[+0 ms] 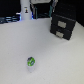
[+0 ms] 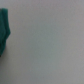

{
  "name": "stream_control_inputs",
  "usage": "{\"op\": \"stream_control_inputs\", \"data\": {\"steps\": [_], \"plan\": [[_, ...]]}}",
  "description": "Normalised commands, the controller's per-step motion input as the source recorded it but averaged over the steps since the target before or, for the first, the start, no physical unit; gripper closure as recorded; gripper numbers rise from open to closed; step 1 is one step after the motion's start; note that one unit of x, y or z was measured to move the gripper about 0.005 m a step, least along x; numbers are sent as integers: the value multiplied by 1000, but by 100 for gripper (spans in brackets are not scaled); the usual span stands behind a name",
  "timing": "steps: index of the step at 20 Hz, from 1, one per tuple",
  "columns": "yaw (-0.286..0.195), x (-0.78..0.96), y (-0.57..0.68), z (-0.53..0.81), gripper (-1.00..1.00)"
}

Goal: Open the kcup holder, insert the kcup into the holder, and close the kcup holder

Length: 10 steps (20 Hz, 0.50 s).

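The kcup holder (image 1: 62,25), a black boxy drawer unit with two front handle recesses, stands shut at the back on the exterior view's right. The kcup (image 1: 31,62), a tiny pod with a green top and whitish body, lies on the white table (image 1: 55,60) near the front, left of centre. I see part of the gripper at the top edge of the exterior view. The wrist view shows only pale table surface (image 2: 50,45) and a blurred dark teal shape (image 2: 4,32) at one edge. That shape is a gripper finger.
The robot arm's white base stands at the back on the exterior view's left. Dark equipment (image 1: 40,6) fills the back edge behind it. Blue items (image 1: 7,20) lie at the far left edge.
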Motion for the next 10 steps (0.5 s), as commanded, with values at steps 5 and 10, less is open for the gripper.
{"op": "stream_control_inputs", "data": {"steps": [5,10], "plan": [[-171,-419,399,62,-100],[-188,-454,464,28,-100]]}}
